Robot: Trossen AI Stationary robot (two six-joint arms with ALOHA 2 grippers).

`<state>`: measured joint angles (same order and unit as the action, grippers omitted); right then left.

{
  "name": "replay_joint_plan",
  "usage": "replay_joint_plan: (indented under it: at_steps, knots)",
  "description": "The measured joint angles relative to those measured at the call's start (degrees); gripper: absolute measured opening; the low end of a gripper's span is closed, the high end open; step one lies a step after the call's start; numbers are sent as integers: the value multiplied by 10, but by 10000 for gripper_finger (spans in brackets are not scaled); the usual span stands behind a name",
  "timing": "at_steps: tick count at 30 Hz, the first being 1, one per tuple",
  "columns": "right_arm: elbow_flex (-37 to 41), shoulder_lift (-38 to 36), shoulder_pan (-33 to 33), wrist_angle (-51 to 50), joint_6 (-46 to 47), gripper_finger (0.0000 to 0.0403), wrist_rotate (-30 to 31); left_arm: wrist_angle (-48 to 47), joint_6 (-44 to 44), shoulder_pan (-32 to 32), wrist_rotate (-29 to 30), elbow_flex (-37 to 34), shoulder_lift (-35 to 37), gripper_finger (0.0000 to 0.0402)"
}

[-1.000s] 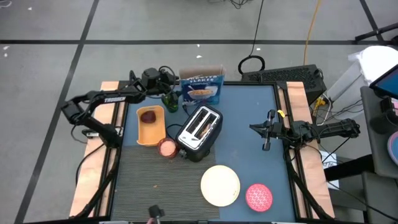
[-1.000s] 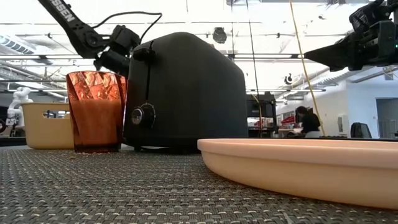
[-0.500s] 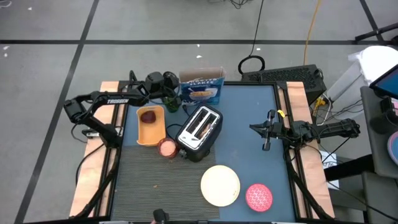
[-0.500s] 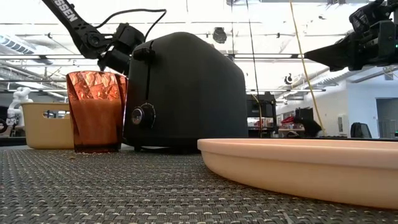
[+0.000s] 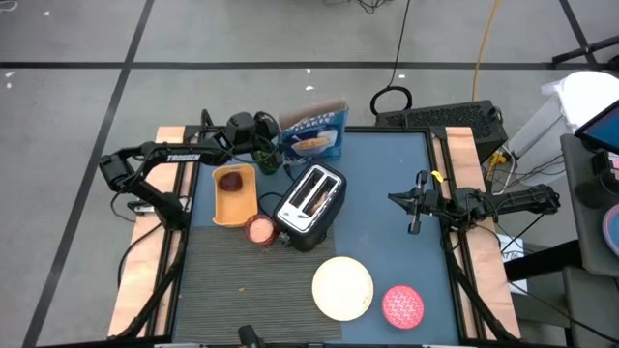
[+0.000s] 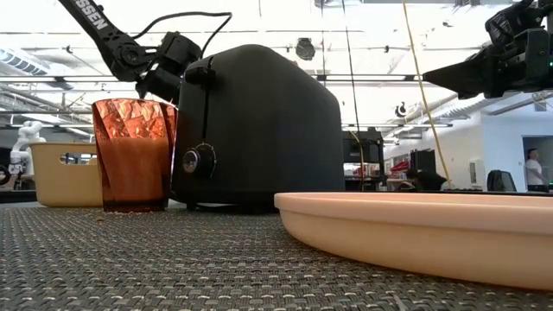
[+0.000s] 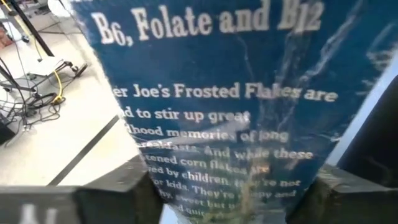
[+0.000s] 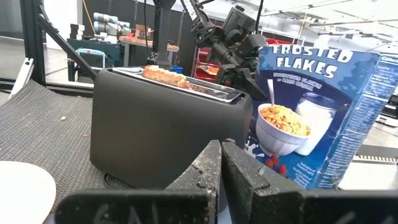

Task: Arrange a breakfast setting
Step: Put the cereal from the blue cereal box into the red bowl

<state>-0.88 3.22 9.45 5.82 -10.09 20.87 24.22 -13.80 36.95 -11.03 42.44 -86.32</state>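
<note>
1. Blue-topped table (image 5: 387, 184): cream plate (image 5: 342, 287) and pink bowl (image 5: 403, 304) at near edge.
2. Left gripper (image 5: 274, 145) clasps tilted cereal box (image 5: 313, 132).
3. Right gripper (image 5: 415, 220), fingers closed, empty, hovers at right.

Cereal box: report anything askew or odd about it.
The Frosted Flakes box leans tilted at the table's back edge, not upright, with the left hand at its side. Toast sits in the toaster.

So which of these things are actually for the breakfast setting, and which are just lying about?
For the job: cream plate, pink bowl, toast in the toaster, cereal box between the left gripper's fingers.
Lying about: orange container, red glass; right gripper waits, shut, at the table's right.
</note>
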Motion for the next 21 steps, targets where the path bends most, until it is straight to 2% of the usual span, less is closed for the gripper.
replay_joint_plan:
  at_steps: [7,21]
  knots:
    - [0,0,0,0,0,9,0,3,-7,0,-1,-1,0,163]
    - [0,0,0,0,0,9,0,50,25,0,2,-1,0,120]
